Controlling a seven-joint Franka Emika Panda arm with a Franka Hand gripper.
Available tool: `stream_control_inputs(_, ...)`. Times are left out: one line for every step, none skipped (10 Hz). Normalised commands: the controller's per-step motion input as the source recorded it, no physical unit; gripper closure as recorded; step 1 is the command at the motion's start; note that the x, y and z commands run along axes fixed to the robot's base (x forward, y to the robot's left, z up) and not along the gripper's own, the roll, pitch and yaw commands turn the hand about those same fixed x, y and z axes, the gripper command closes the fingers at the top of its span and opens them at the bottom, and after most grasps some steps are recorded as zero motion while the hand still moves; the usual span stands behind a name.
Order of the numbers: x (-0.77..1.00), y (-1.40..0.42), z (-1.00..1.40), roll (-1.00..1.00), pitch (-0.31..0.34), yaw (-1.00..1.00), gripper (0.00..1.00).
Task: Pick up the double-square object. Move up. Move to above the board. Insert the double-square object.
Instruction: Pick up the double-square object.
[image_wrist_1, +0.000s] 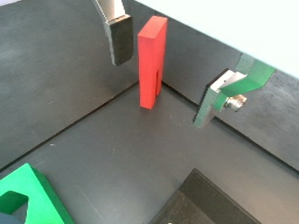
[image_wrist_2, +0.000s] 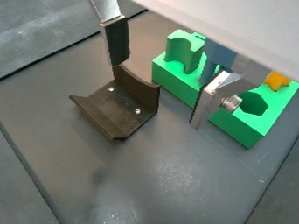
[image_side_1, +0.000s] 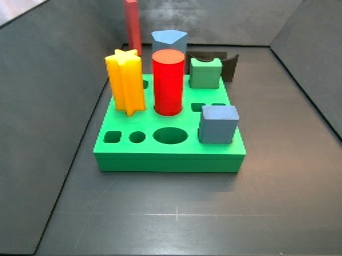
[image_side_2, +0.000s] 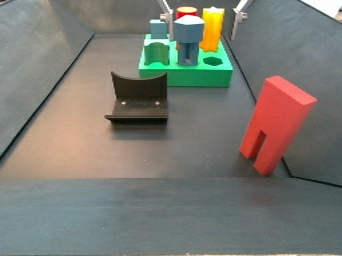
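The double-square object (image_wrist_1: 152, 61) is a tall salmon-red prism with a groove. It stands upright on the dark floor near a wall, also in a side view (image_side_2: 274, 122) and far back in a side view (image_side_1: 132, 25). My gripper (image_wrist_1: 159, 91) is open and empty, and the object shows in the gap between its fingers (image_wrist_1: 118, 39), farther off and untouched. The gripper also shows in a wrist view (image_wrist_2: 156, 94). The board (image_side_1: 171, 150) is a thick bright-green block with pegs in it, also seen in a wrist view (image_wrist_2: 239, 114) and a side view (image_side_2: 187, 72).
The dark fixture (image_side_2: 138, 97) stands on the floor near the board, also in a wrist view (image_wrist_2: 114, 109). On the board are a yellow star peg (image_side_1: 124, 80), a round red cylinder (image_side_1: 167, 82), a blue cube (image_side_1: 219, 124) and a green notched peg (image_wrist_2: 184, 48). Walls enclose the floor.
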Motion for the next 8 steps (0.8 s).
stream_control_inputs(-0.68,0.36,0.0,0.0,-0.033,0.4,0.0)
stream_control_inputs(-0.37,0.31,-0.08,0.07,-0.047,0.64,0.0)
stream_control_inputs(-0.19,0.21,-0.09,0.08,-0.064,0.84,0.0)
stream_control_inputs(-0.33,0.29,-0.07,0.06,-0.07,0.71,0.0)
stream_control_inputs(-0.51,0.36,-0.09,0.07,-0.077,0.53,0.0)
stream_control_inputs(-0.63,0.45,-0.06,0.05,-0.067,0.38,0.0)
stream_control_inputs(-0.76,0.59,-0.11,0.05,-0.061,0.19,0.0)
stream_control_inputs(-0.87,0.54,-0.14,0.06,-0.067,0.14,0.0)
